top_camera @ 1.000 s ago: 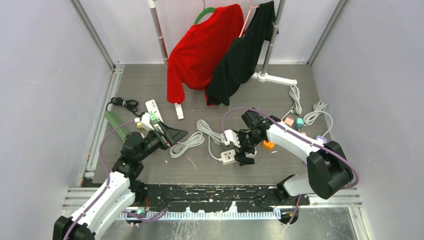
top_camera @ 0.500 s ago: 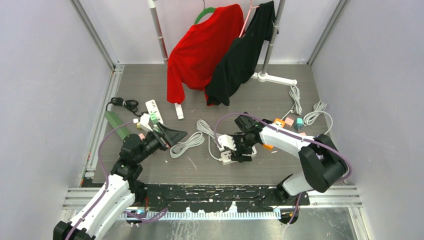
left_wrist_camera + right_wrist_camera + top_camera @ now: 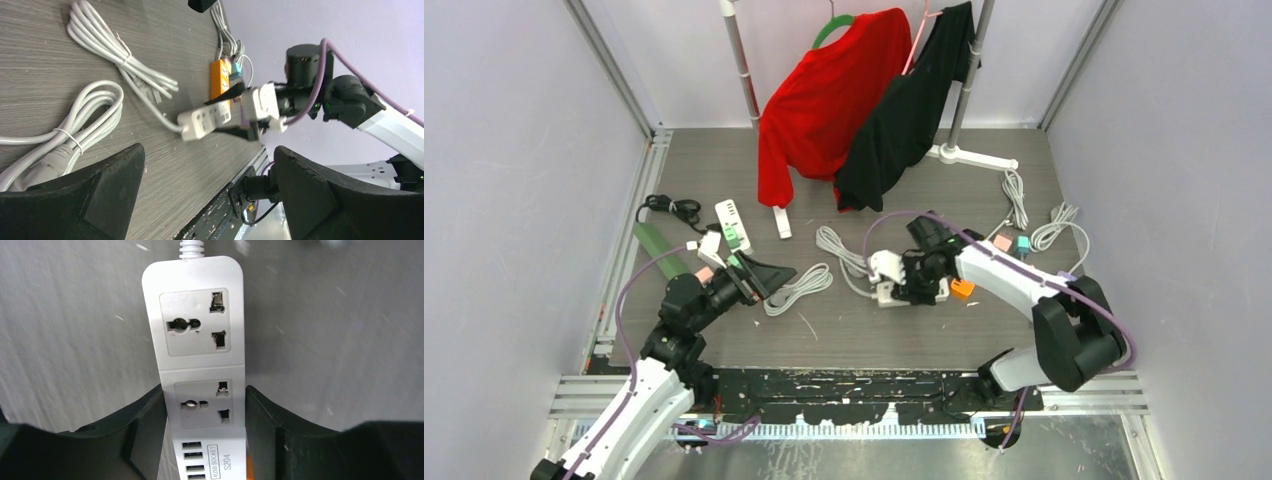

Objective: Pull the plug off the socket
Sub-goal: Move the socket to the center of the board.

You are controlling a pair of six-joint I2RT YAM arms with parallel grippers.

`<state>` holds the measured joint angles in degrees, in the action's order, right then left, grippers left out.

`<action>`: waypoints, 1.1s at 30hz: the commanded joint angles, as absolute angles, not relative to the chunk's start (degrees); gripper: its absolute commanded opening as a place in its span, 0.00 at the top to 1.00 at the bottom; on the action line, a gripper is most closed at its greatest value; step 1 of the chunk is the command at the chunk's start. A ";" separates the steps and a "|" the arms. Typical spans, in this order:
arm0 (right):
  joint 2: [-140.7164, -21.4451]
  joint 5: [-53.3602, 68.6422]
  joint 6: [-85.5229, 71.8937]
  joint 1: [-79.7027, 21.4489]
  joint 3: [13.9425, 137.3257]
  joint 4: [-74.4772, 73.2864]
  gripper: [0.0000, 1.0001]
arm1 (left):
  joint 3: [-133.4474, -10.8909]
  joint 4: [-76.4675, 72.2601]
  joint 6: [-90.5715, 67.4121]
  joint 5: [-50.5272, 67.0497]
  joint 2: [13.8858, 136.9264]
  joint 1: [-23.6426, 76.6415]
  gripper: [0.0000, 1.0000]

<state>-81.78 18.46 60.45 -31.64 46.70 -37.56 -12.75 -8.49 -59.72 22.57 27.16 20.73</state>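
Right end effector [image 3: 205, 412] clamps glossy white rectangular power strip [image 3: 195, 325] (both long edges); grey woodgrain surface [image 3: 65, 315] open around. Left end effector [image 3: 207, 175] spread wide.

White power strip [image 3: 199, 367], long and flat, face up; two universal sockets [image 3: 196, 322] in a row, both empty; USB ports [image 3: 196, 456] beneath, beside the label "4USB SOCKET S204"; white cord [image 3: 192, 247] leaving the far end; long sides pinched by the right gripper [image 3: 201, 405]; possibly lifted and tilted slightly, hard to judge.
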 commanded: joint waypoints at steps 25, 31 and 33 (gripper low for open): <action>-111.98 5.14 61.05 7.55 88.42 -32.96 0.63 | -17.95 12.70 -51.80 20.16 16.69 20.93 0.00; -111.99 4.21 56.84 7.60 88.02 -31.11 0.24 | -20.24 16.71 -48.78 17.91 20.98 20.92 0.00; -109.88 5.30 55.47 7.65 86.72 -30.86 0.17 | -21.10 17.64 -47.43 16.54 22.31 20.94 0.00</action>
